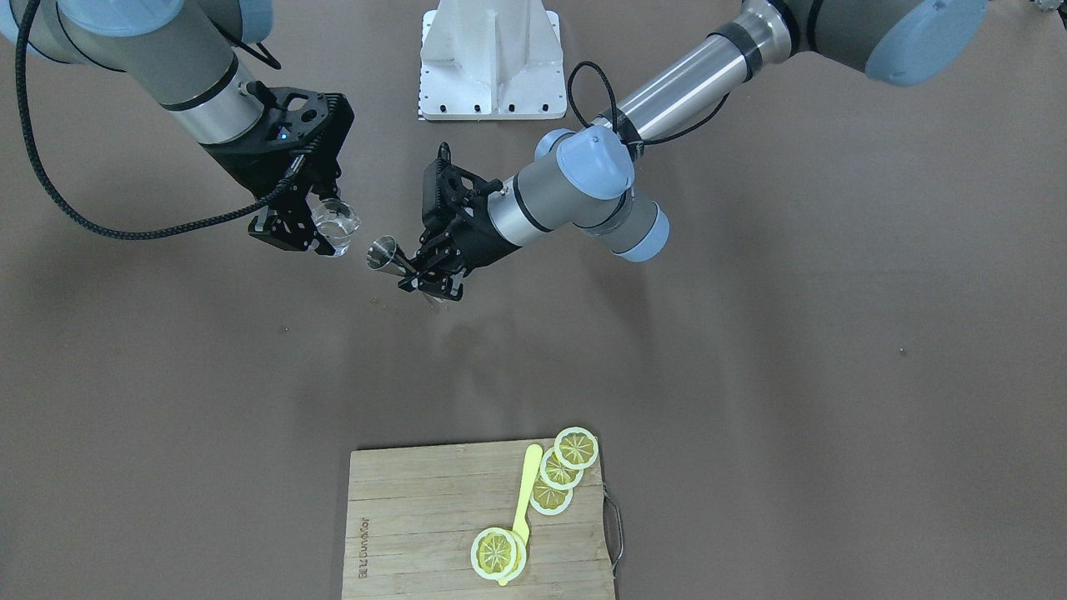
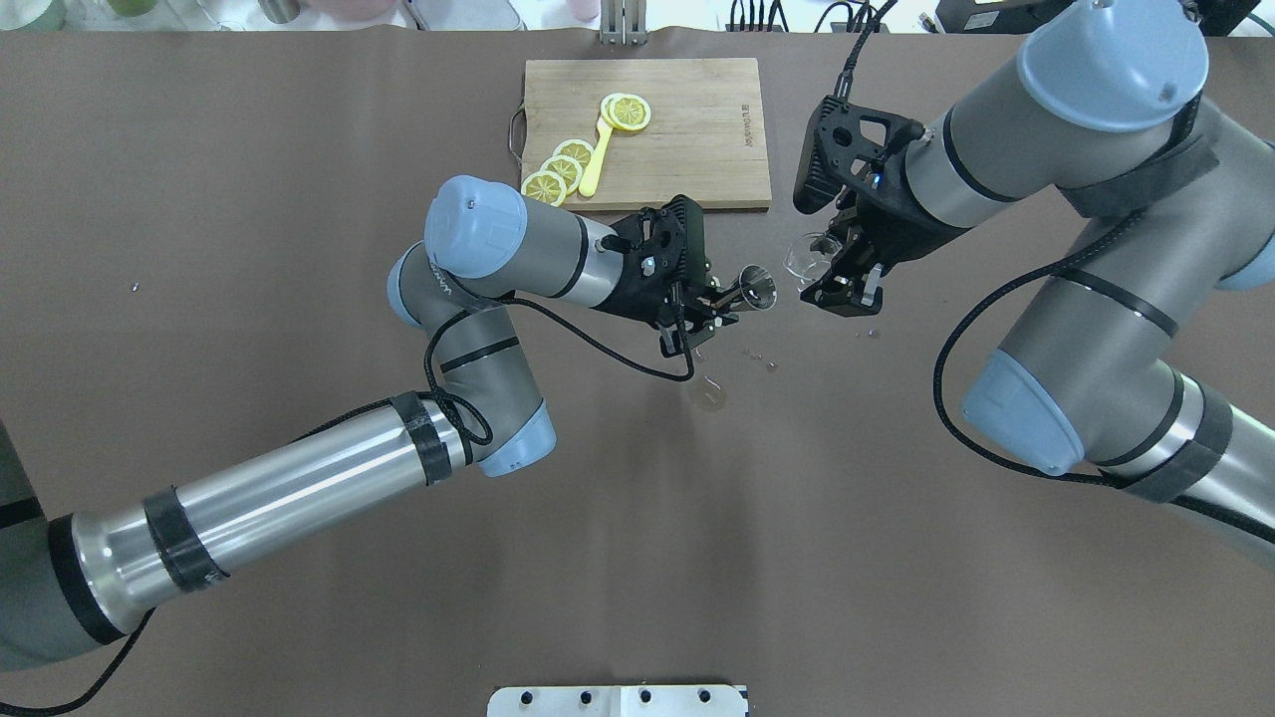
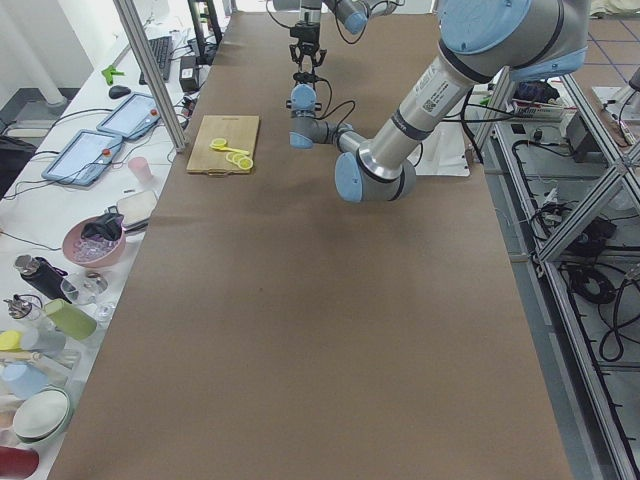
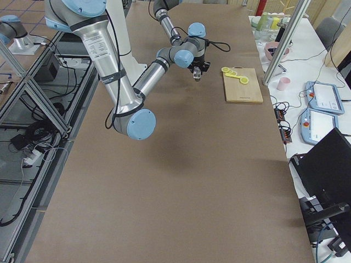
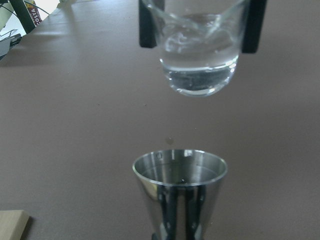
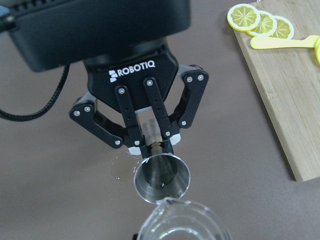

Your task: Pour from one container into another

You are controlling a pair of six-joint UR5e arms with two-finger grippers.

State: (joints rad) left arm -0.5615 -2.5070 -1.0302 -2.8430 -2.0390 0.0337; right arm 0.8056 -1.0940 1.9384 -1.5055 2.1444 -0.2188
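A: What colour is the worktop?
B: Matte brown, no pattern. At the lower centre of the front-facing view, the pale rectangular wooden cutting board shows lengthwise plank stripes and a dark printed mark.
A: And on it?
B: Round lemon slices, yellow with whitish rims and spoke-like segments, plus a slim pale yellow utensil.
A: The vessels?
B: The small hourglass-shaped metal jigger is shiny silver-grey with dark streaks. The short round glass cup is clear and colourless.
A: The robot?
B: The left gripper is black with white lettering. The fingers of the right gripper are black too. The left arm and right arm are silver-grey with pale blue caps and black bands.
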